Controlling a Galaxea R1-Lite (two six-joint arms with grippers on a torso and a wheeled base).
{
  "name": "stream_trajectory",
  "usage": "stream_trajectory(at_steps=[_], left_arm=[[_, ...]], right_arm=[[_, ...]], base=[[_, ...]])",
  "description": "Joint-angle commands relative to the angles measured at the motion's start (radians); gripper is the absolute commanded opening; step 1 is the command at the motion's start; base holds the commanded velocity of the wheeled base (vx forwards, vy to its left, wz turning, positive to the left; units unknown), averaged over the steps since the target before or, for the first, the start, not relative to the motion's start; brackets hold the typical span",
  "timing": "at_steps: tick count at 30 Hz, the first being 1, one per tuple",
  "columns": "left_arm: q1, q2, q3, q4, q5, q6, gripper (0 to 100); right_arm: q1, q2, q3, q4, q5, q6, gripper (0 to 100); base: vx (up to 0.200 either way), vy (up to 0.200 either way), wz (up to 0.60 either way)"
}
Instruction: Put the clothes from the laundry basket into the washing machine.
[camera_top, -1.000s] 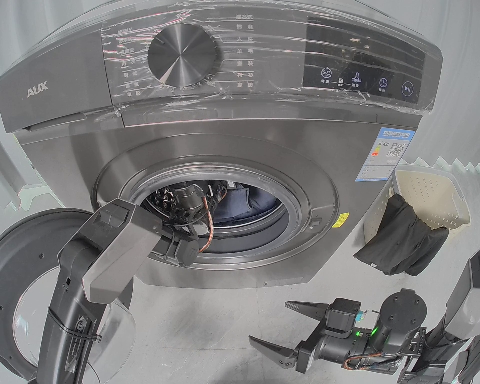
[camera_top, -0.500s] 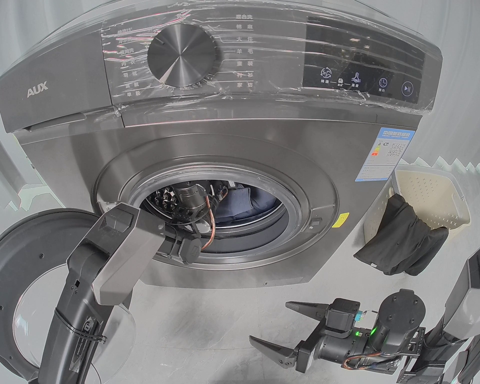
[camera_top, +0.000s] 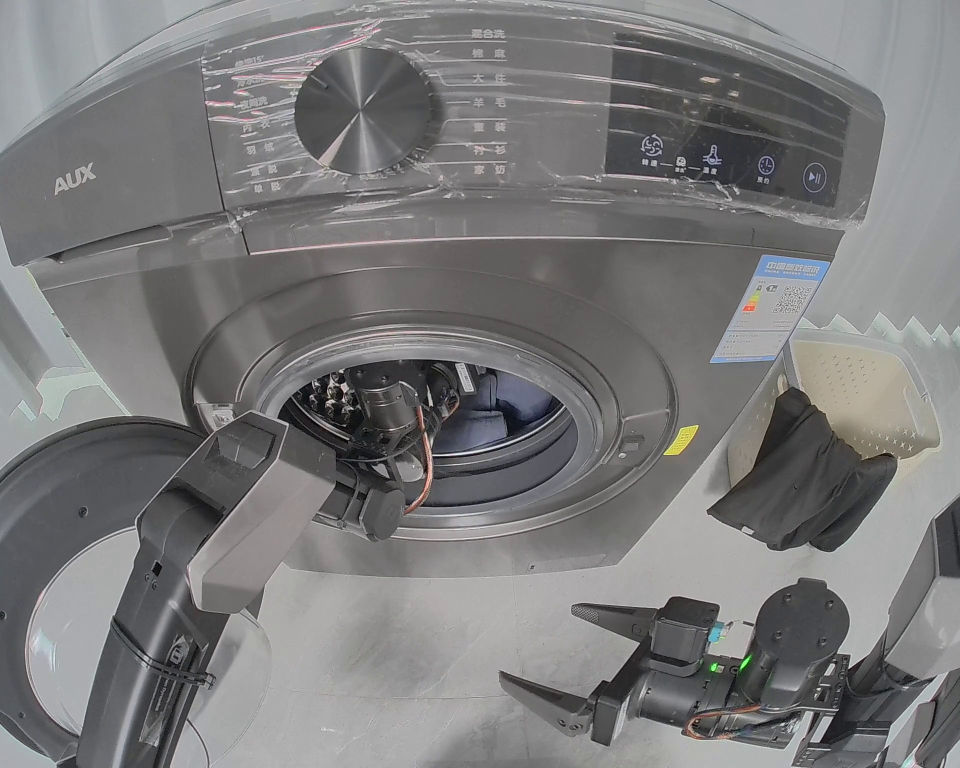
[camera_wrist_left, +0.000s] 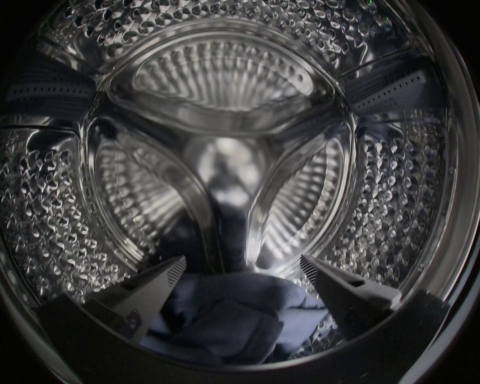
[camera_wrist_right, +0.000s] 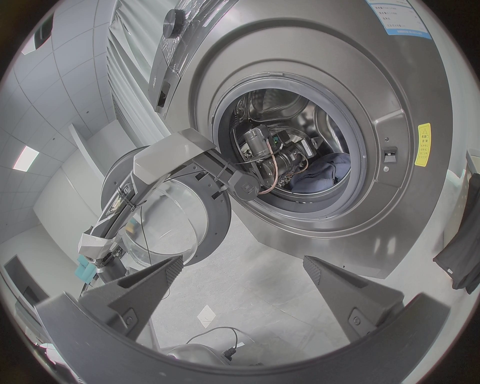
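The grey washing machine stands with its round door swung open to the left. My left arm reaches through the opening into the drum. My left gripper is open above a blue garment lying on the drum floor; the blue garment shows through the opening. A black garment hangs over the rim of the cream laundry basket at the machine's right. My right gripper stands open and empty low over the floor in front of the machine.
The door opening's grey seal ring surrounds my left arm closely. Grey floor stretches between the machine and my right gripper. In the right wrist view a cable lies on the floor.
My left arm has moved slightly down in the drum and its gripper has opened. The right arm has not moved.
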Motion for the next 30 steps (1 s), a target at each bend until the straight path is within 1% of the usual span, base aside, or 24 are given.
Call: stream_trajectory(at_steps=[1, 3, 4, 5, 7, 11, 17, 18, 19, 20, 21, 27, 30], left_arm=[[-0.034, -0.102, 0.186, 0.023, -0.016, -0.017, 100], [-0.048, -0.130, 0.261, 0.028, -0.030, -0.016, 100], [-0.048, -0.130, 0.261, 0.028, -0.030, -0.016, 100], [-0.059, -0.150, 0.318, 0.026, -0.058, -0.017, 100], [-0.068, -0.164, 0.363, 0.028, -0.079, -0.017, 100], [-0.071, -0.167, 0.409, 0.045, -0.088, -0.008, 100], [-0.060, -0.135, 0.403, 0.056, -0.091, -0.002, 100], [-0.056, -0.127, 0.393, 0.060, -0.091, 0.009, 0], [-0.056, -0.125, 0.392, 0.060, -0.091, 0.012, 0], [-0.045, -0.113, 0.375, 0.069, -0.093, 0.032, 0], [-0.043, -0.109, 0.367, 0.076, -0.093, 0.037, 0], [-0.039, -0.104, 0.346, 0.103, -0.094, 0.038, 0], [-0.036, -0.086, 0.304, 0.109, -0.093, 0.035, 0]], right_arm=[[-0.002, 0.002, 0.000, -0.001, 0.000, -0.001, 100], [-0.002, 0.002, 0.000, -0.001, 0.000, -0.001, 100], [-0.002, 0.002, 0.000, -0.001, 0.000, -0.001, 100], [-0.001, 0.002, 0.000, -0.001, 0.000, -0.001, 100], [-0.001, 0.002, 0.000, -0.001, 0.000, -0.001, 100], [-0.001, 0.002, 0.001, -0.001, 0.000, 0.001, 100], [0.002, 0.002, 0.001, -0.001, 0.000, 0.001, 100], [0.005, 0.002, 0.003, -0.001, -0.001, 0.001, 100], [0.007, 0.002, 0.003, -0.001, -0.001, 0.001, 100], [0.012, 0.002, 0.001, -0.001, -0.001, 0.001, 100], [0.013, 0.002, 0.001, -0.001, -0.003, 0.001, 100], [0.012, 0.000, 0.000, -0.001, -0.001, 0.001, 100], [0.013, 0.002, -0.002, -0.001, -0.003, 0.001, 100]], base=[[0.000, 0.000, 0.00], [0.000, 0.000, 0.00], [0.000, 0.000, 0.00], [0.000, 0.000, 0.00], [0.000, 0.000, 0.00], [0.000, 0.000, 0.00], [0.000, 0.000, 0.00], [0.000, 0.000, 0.00], [0.000, 0.000, 0.00], [0.000, 0.000, 0.00], [0.000, 0.000, 0.00], [0.000, 0.000, 0.00], [0.000, 0.000, 0.00]])
